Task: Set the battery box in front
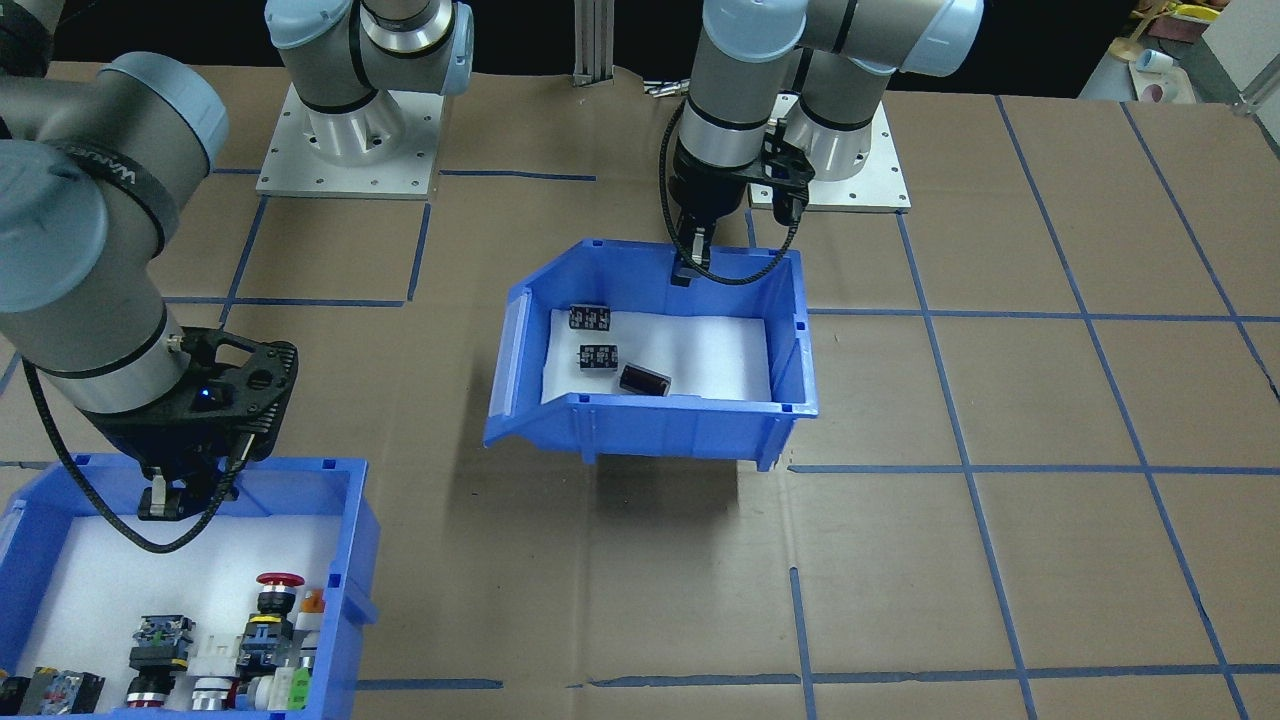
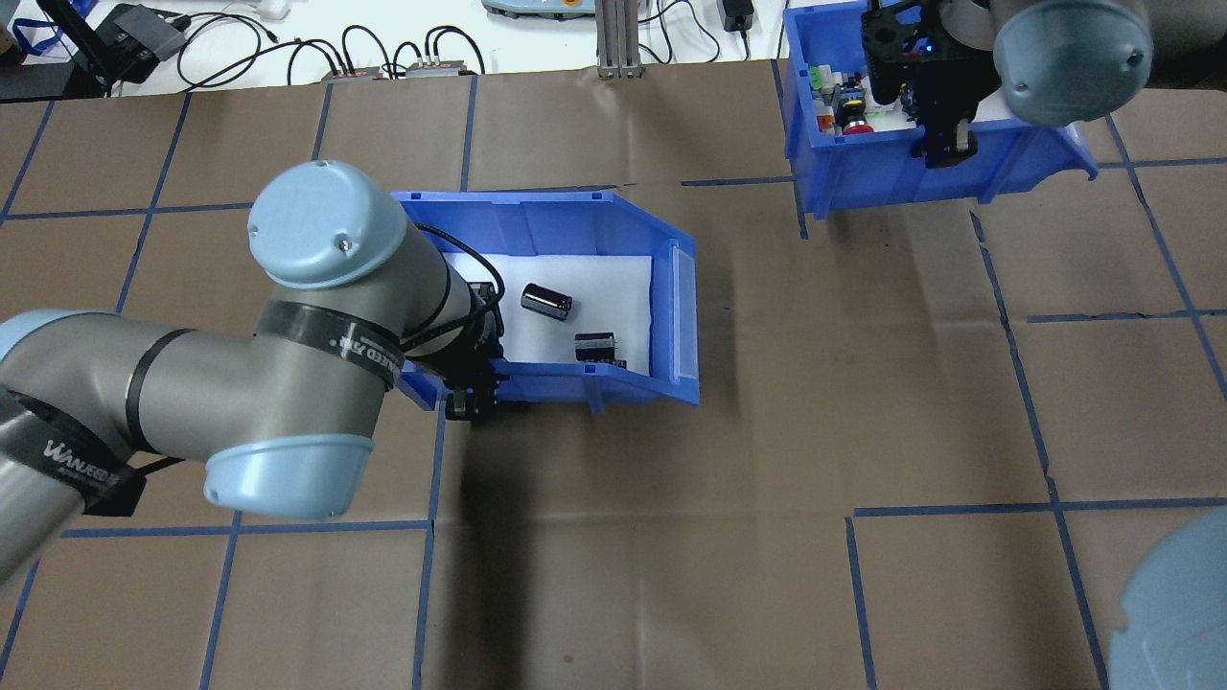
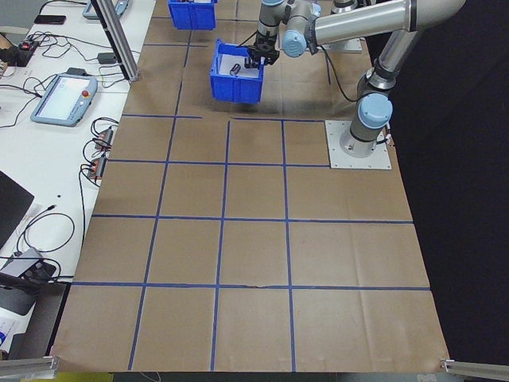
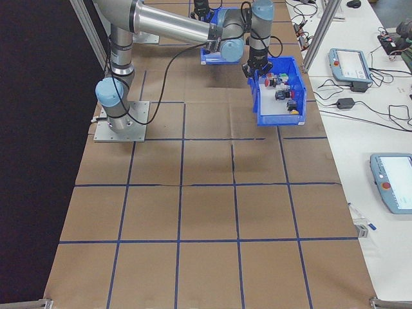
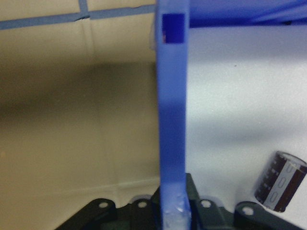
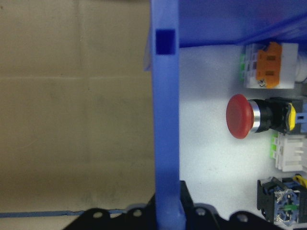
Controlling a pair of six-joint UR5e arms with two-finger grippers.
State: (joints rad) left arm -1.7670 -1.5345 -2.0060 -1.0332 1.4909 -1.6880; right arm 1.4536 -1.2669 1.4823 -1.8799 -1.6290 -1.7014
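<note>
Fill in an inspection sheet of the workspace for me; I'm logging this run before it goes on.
Surface: table covered in brown paper with a blue tape grid.
Job's things: battery box tilted, raised off the table, shadow beneath; three dark pieces on white foam.
Clutter: button bin full of colourful switches.
Grippers: left gripper shut on the battery box's wall; right gripper shut on the button bin's wall.
Cables: black cable loops at both wrists.
Surroundings: side benches with pendants and wiring; no person seen.
</note>
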